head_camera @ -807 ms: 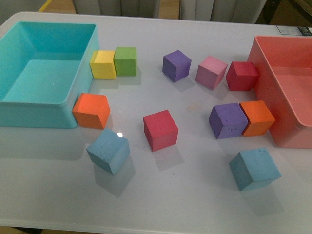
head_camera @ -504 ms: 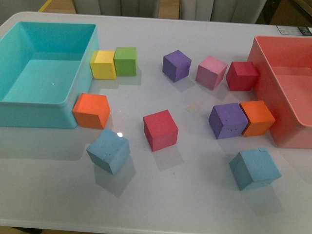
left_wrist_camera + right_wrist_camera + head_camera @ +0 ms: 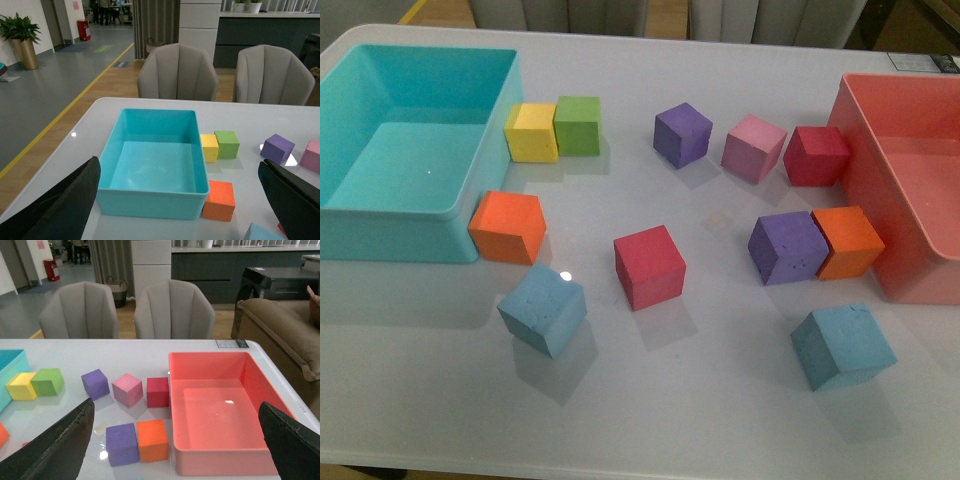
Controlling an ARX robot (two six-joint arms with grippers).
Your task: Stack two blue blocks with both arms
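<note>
- Blue blocks (image 3: 542, 310) are both sitting on the near part of the white worktop (image 3: 720, 410), well apart from each other and not yet stacked.
- One is resting near the turquoise bin (image 3: 420, 225), just in front of an orange cube (image 3: 507, 226).
- The other blue block (image 3: 842, 345) is lying in front of the pink bin (image 3: 870, 200), near a purple cube (image 3: 787, 247) that is touching a second orange cube (image 3: 848, 242).
- A red cube (image 3: 648, 265) is standing between the two.
- Further back, a yellow cube (image 3: 532, 132) and a green cube (image 3: 578, 124) are sitting side by side just beside the turquoise bin.
- A second purple cube (image 3: 681, 134), a pink cube (image 3: 753, 148) and a dark red cube (image 3: 815, 155) are lining up toward the pink bin.
- My left fingers (image 3: 65, 205) are standing wide apart and gripping nothing, with the turquoise bin showing between them.
- My right fingers (image 3: 60, 440) are likewise spread wide and gripping nothing, with the pink bin showing between them.
- A small label (image 3: 232, 343) is lying on the worktop's far corner beside the pink bin; its print is too small to read.
</note>
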